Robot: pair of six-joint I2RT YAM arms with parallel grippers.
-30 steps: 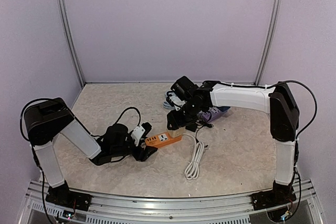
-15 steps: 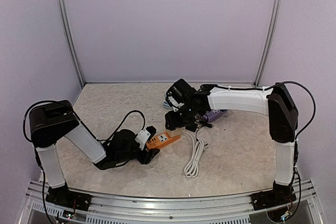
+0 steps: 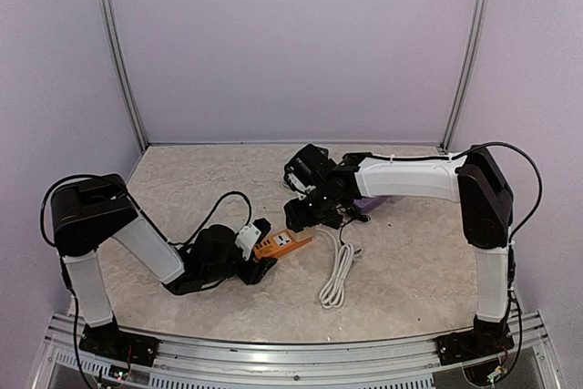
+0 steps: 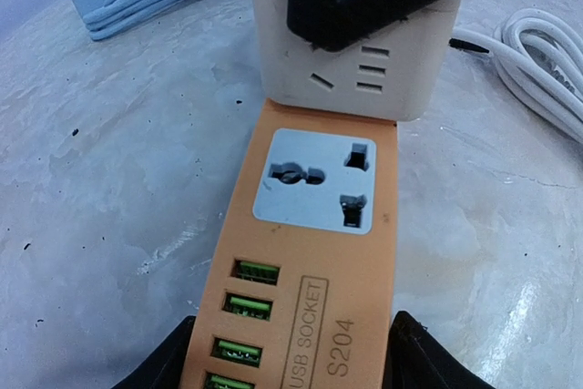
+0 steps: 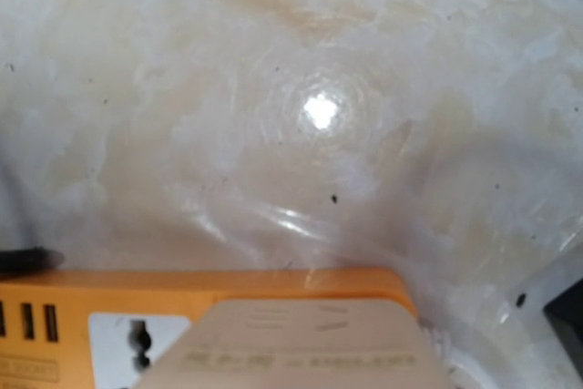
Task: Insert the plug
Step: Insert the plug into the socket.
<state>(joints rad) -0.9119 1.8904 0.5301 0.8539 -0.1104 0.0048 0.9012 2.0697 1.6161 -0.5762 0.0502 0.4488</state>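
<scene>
Closing in from a second ago, the right tool [image 3: 306, 209] pinches the cream plug [image 4: 353, 34] just ahead of the left tool [image 4: 296, 366], which clamps the orange strip [image 4: 319, 261] on the desk [image 4: 109, 179]. Approach looks done; pushing the prongs home seems left, since seating is hidden.

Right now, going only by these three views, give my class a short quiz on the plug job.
1. True or false: the left tool grips the orange power strip by its sides.
2. What colour is the adapter at the strip's far end? A beige, B red, C black.
3. Fill in: the strip's USB ports are ____ inside.
Key: 1 true; 2 A; 3 green.
</scene>
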